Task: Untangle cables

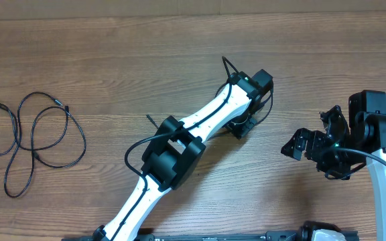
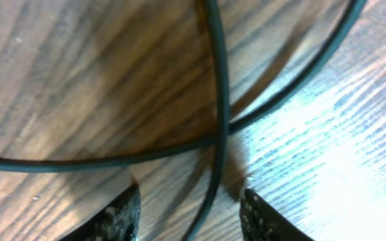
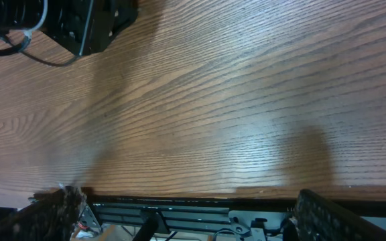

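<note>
I am working with thin, light, floppy stuff here. In my left wrist view a straight cord [image 2: 218, 100] is running down the picture and a curved cord [image 2: 112, 163] is crossing it, the straight one arching up off the table [image 1: 179, 47]. I am judging that neither will hold a shape or resist a pull. They look smooth enough to slide through a loose pinch, and any tug will likely drag the other cord along at the crossing. The best hold looks to be on the straight cord just below the crossing, low over the wood and on that strand alone. My left gripper [image 2: 193, 215] is sitting right there, jaws standing apart with the straight cord between them and a sliver of table showing on each side, so I am not clamping anything yet. My left arm [image 1: 179, 144] is reaching diagonally to mid-table, wrist pitched steeply down. A looped cable [image 1: 20, 134] is lying well apart, near the far left edge. My right gripper [image 3: 193, 213] is waiting off to the right, spread wide over bare wood and holding nothing.
</note>
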### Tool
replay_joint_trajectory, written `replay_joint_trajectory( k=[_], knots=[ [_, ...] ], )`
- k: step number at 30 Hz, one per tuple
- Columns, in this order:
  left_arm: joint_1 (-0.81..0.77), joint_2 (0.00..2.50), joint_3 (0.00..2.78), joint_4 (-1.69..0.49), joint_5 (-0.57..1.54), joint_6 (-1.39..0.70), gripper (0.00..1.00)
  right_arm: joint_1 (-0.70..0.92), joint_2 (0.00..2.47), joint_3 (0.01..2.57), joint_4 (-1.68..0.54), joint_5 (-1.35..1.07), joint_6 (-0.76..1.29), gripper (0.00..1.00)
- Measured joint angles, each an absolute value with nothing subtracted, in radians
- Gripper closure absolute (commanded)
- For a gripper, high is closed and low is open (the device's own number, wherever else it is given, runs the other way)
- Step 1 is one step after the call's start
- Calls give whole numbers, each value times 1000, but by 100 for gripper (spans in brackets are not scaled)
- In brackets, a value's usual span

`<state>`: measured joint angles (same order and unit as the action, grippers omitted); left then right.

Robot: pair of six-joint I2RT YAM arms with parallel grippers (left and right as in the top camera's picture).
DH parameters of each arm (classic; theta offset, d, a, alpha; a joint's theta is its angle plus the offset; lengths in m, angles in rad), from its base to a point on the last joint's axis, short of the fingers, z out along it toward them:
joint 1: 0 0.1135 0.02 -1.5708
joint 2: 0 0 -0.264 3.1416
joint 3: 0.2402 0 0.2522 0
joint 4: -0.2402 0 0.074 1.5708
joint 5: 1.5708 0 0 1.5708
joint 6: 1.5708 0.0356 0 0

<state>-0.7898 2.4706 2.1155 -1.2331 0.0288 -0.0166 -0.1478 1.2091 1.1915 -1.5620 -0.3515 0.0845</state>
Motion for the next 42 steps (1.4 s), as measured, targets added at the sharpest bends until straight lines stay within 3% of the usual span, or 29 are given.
replay_joint_trajectory(
  k=[7, 16, 24, 27, 33, 42],
  knots=[
    [-797, 2471, 2115, -1252, 29, -17, 58, -148, 1209, 1192, -1562, -352, 84, 0],
    [-797, 2461, 2087, -1254, 25, -24, 68, -148, 1209, 1192, -1563, -352, 84, 0],
    [-797, 2448, 2060, -1267, 22, -24, 83, -148, 1209, 1192, -1562, -351, 84, 0],
    [-796, 2448, 2059, -1271, 18, -26, 96, -148, 1209, 1192, -1562, -352, 84, 0],
    [-796, 2454, 2086, -1329, -11, -52, 95, -148, 1209, 1192, -1562, -352, 84, 0],
    [-745, 2458, 2388, -1432, -221, -184, 96, -148, 1209, 1191, -1563, -351, 84, 0]
  ],
)
